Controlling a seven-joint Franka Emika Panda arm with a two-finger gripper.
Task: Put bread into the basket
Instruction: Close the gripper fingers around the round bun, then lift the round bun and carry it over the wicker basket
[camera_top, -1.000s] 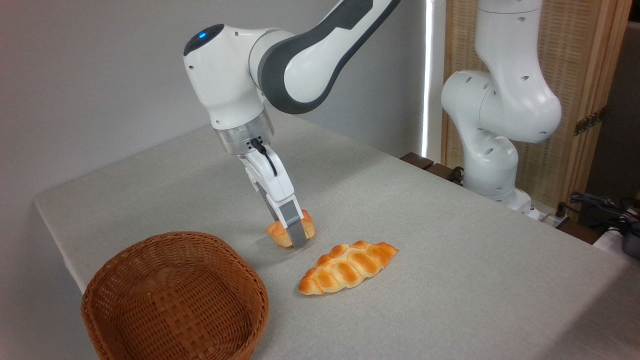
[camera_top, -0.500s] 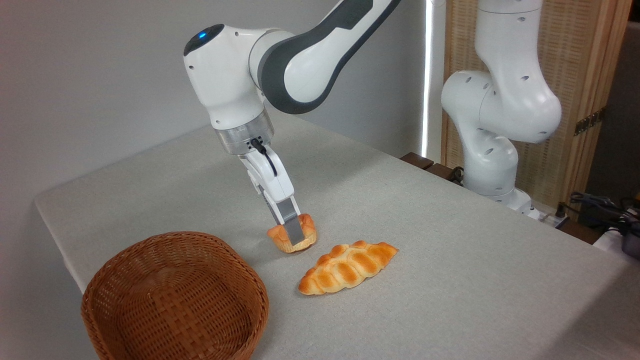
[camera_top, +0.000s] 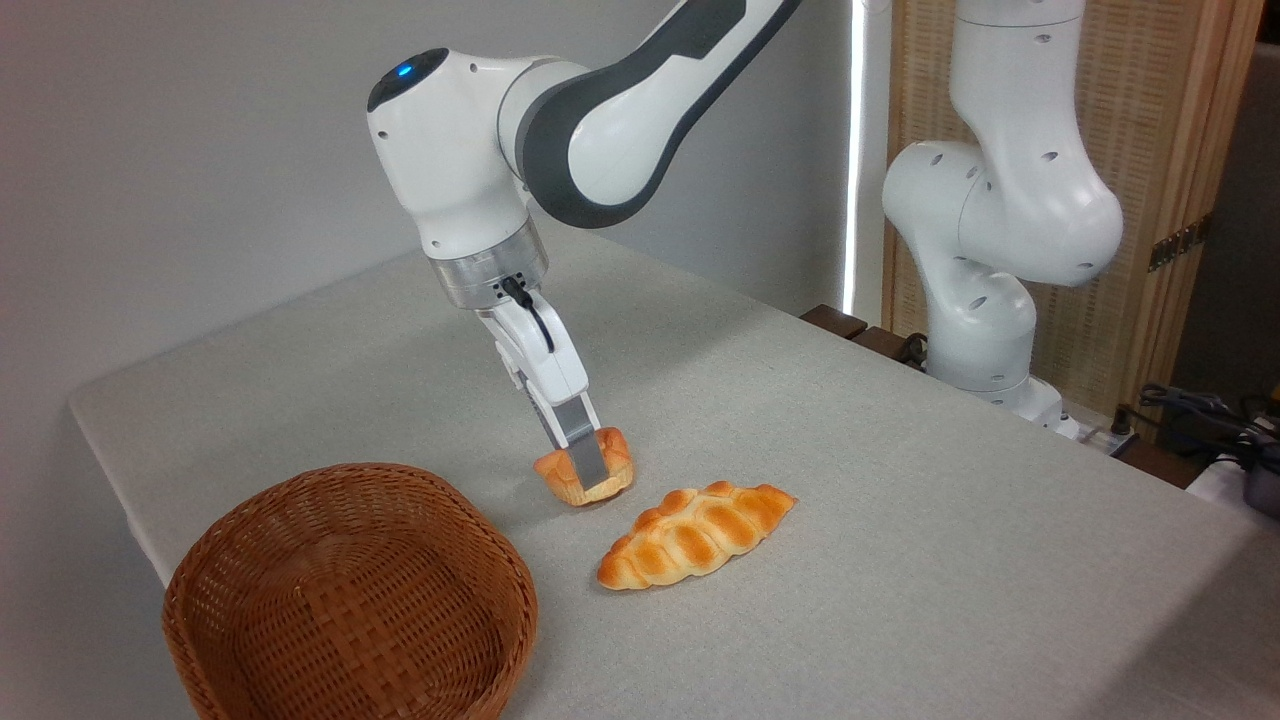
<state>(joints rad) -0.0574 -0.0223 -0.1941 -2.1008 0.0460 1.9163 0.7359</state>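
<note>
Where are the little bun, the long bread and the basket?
Bun (camera_top: 556, 466), fixed camera, its left lump.
Long bread (camera_top: 695, 534), fixed camera, middle of its braided top.
Basket (camera_top: 345, 603), fixed camera, its woven floor.

My near finger (camera_top: 590, 462) covers the middle of the bun (camera_top: 558, 474); my far finger is hidden behind it, so I cannot see that contact. The basket (camera_top: 250, 530) is cut off by the bottom edge. My upper arm (camera_top: 700, 40) runs out past the top edge. Cables (camera_top: 1200, 415) at far right are too blurred to make out.
</note>
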